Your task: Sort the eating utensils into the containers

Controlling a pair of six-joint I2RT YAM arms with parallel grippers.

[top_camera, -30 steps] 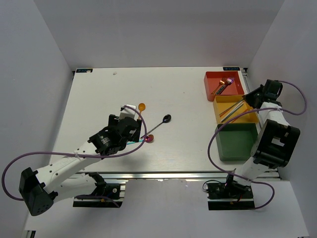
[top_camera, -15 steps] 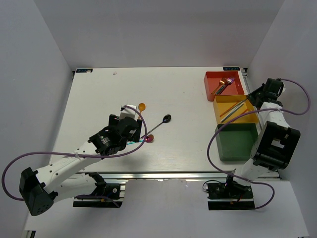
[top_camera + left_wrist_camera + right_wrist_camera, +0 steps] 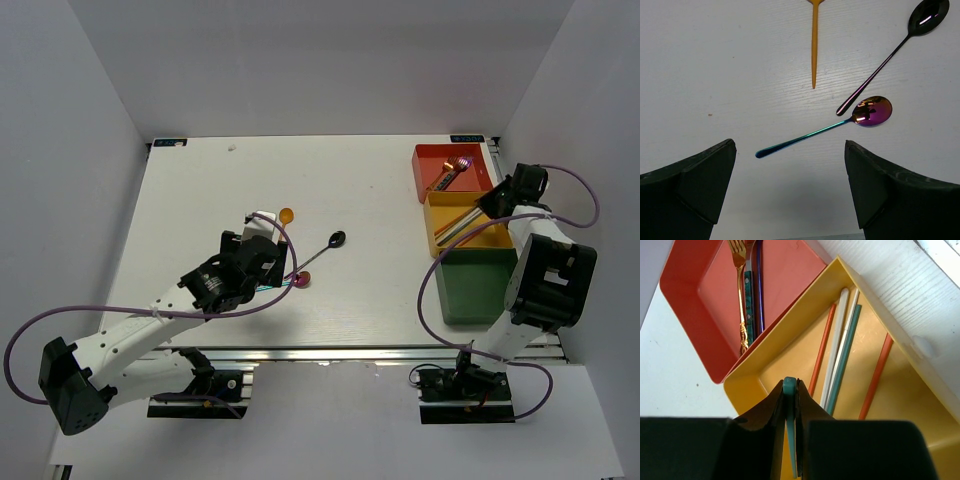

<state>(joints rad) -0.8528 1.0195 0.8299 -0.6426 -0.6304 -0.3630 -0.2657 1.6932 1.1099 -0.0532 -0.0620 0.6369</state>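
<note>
On your surface (image 3: 200, 190), the green tray (image 3: 470, 292), yellow tray (image 3: 490, 238) and red tray (image 3: 440, 165) sat in a row along the right edge. Your left end effector (image 3: 790, 165) hung spread wide over an iridescent spoon (image 3: 871, 110) lying beside a dark spoon (image 3: 927, 15). Your right end effector (image 3: 790, 387) pinched a teal chopstick (image 3: 790, 440) above the yellow tray, where other chopsticks (image 3: 840, 350) lay.

Overhead view spans table (image 3: 380, 190), close wrist views, seemingly downward, within it
</note>
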